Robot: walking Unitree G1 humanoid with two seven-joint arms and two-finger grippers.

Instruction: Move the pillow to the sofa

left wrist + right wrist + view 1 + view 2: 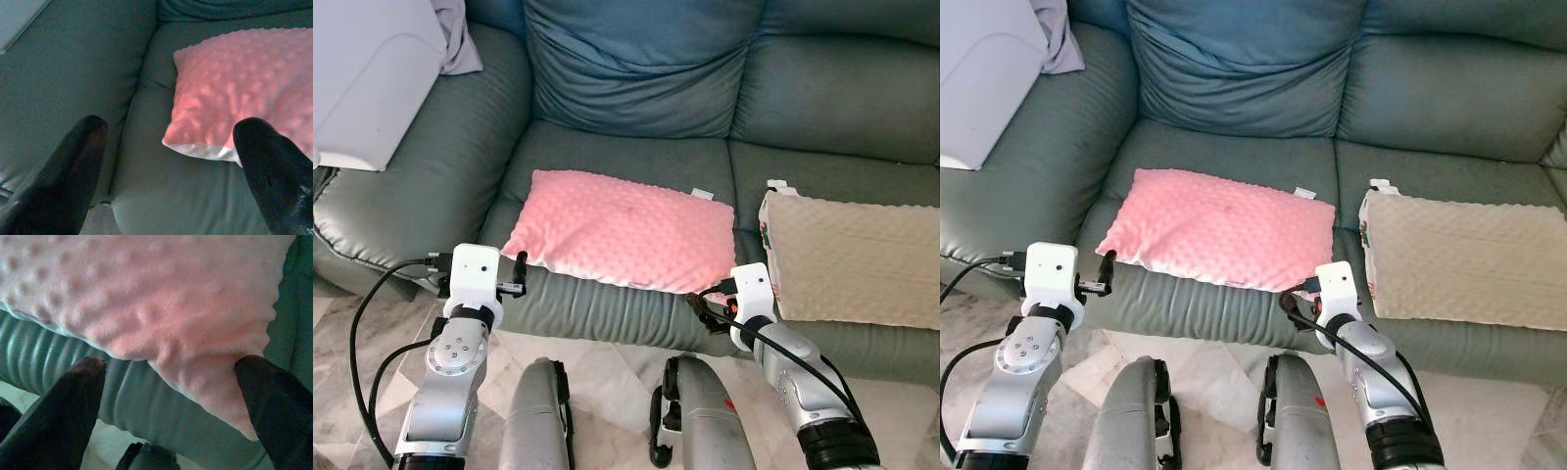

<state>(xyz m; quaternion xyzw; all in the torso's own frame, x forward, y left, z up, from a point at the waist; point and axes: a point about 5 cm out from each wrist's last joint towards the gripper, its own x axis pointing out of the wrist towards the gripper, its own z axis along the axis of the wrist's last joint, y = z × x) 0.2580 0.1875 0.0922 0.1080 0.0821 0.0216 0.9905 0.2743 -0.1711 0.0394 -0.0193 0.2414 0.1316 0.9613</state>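
Observation:
A pink dotted pillow (622, 230) lies flat on the left seat of the grey-green sofa (822, 88), its front edge close to the seat's front edge. My left gripper (517, 272) hovers just off the pillow's front left corner, open, with nothing between its fingers (73, 166). In the left wrist view that corner of the pillow (234, 93) sits ahead of the fingers. My right gripper (707, 311) is at the front right corner, also open. The right wrist view has the pillow's corner (195, 342) overhanging the seat edge between the two fingertips (78, 396), up against the right-hand one.
A beige dotted pillow (857, 259) lies on the right seat beside the pink one. A blue back cushion (636, 69) leans behind it. A white object (367, 69) and a lilac cloth (458, 39) rest on the left armrest. My legs (538, 411) stand on marble floor.

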